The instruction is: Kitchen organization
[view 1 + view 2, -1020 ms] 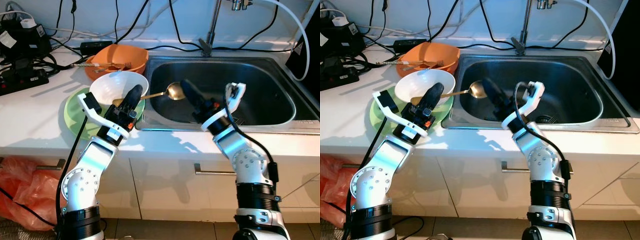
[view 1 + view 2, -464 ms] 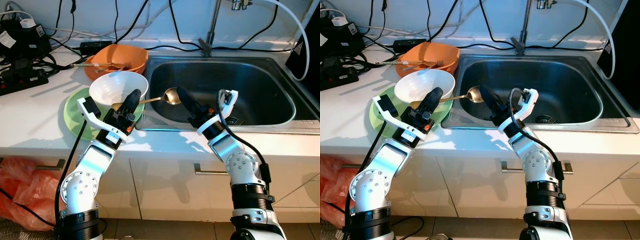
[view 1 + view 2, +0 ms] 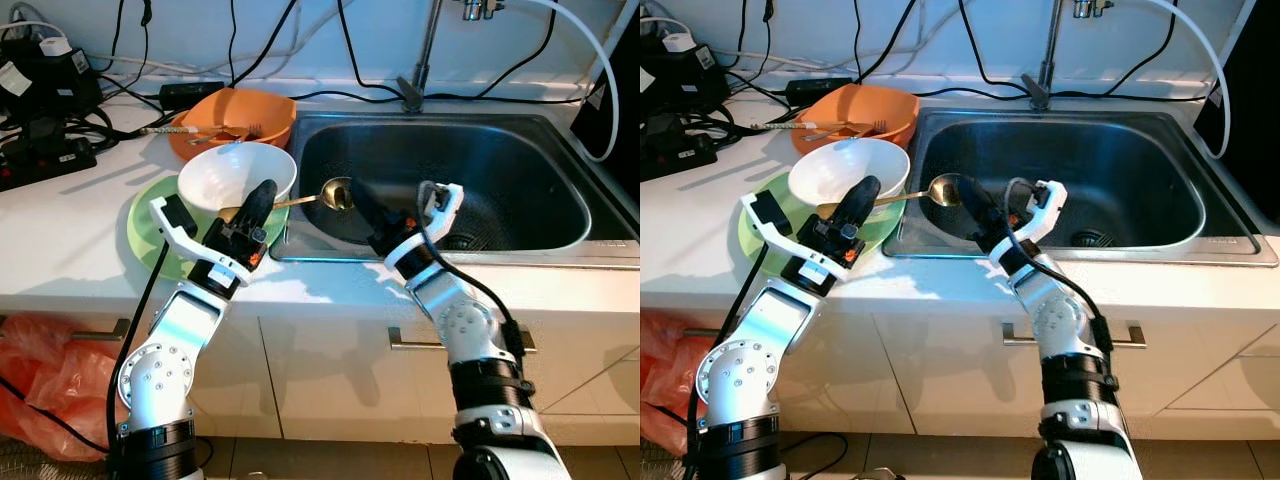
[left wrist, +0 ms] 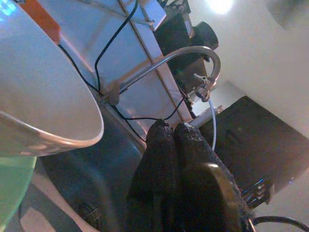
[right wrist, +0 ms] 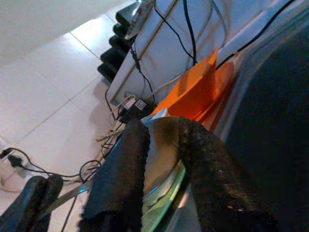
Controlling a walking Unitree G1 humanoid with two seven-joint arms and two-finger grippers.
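Observation:
A gold spoon (image 3: 335,193) lies across the gap between a white bowl (image 3: 225,172) and the sink (image 3: 520,190), its bowl end over the sink's basin. My left gripper (image 3: 263,192) is shut on the spoon's handle, in front of the white bowl, which stands on a green plate (image 3: 148,228). From above the sink my right gripper (image 3: 350,192) reaches to the spoon's bowl end. In the right wrist view its fingers (image 5: 120,174) stand apart, with the spoon's bowl seen in the gap.
An orange bowl (image 3: 250,108) with cutlery sits behind the white bowl. Cables and a power strip (image 3: 45,160) crowd the counter's back left. The faucet (image 3: 420,70) rises behind the sink. A red bag (image 3: 45,385) lies on the floor at left.
My right gripper has drawn back to the left and toward the sink's front rim. The left gripper has dropped a little, and the spoon's bowl end has sunk lower.

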